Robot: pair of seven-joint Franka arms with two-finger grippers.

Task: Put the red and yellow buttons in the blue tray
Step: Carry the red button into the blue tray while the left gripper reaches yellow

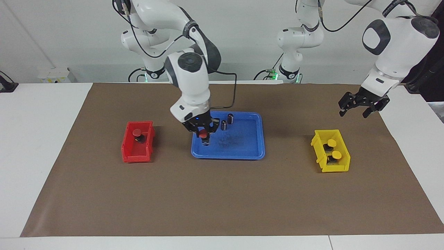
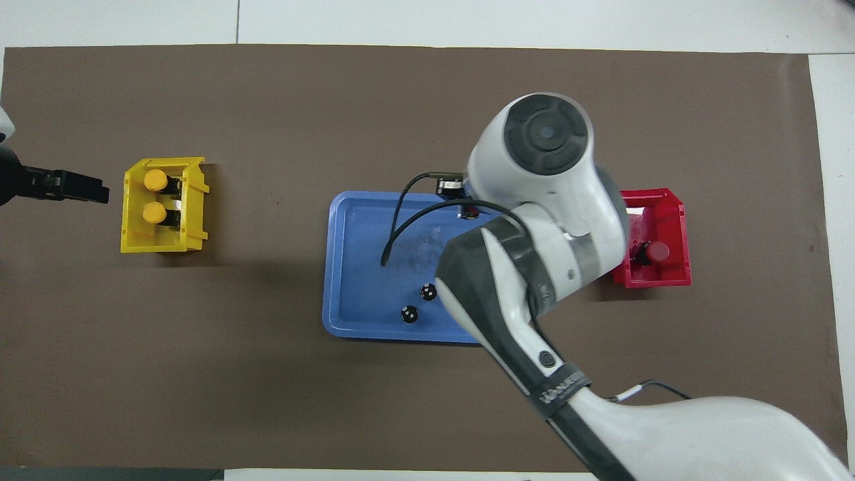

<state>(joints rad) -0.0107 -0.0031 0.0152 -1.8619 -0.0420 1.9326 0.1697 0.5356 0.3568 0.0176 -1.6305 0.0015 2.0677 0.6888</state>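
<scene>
The right tool (image 1: 204, 133) grips a small red-capped push-button on a black base (image 1: 203, 134), high over the flat blue plastic tray (image 1: 249, 147), at its end toward the red bin (image 1: 129, 152). A good release means lowering until the base rests flat, then parting the fingers. One glossy red button (image 1: 137, 132) remains there; two round yellow-capped buttons (image 1: 331, 143) sit in the yellow bin (image 1: 341, 165). The left tool (image 1: 360, 107) moves spread wide above the desk (image 1: 208, 194).

1. A robotics lab: two white Franka arms (image 1: 189, 74) are mounted at the edge of a white surface (image 1: 41, 114).
2. Brown paper sheet (image 1: 222, 194) covers the surface.
3. Bare white wall (image 1: 242, 27), with trailing cables (image 1: 229, 86).
</scene>
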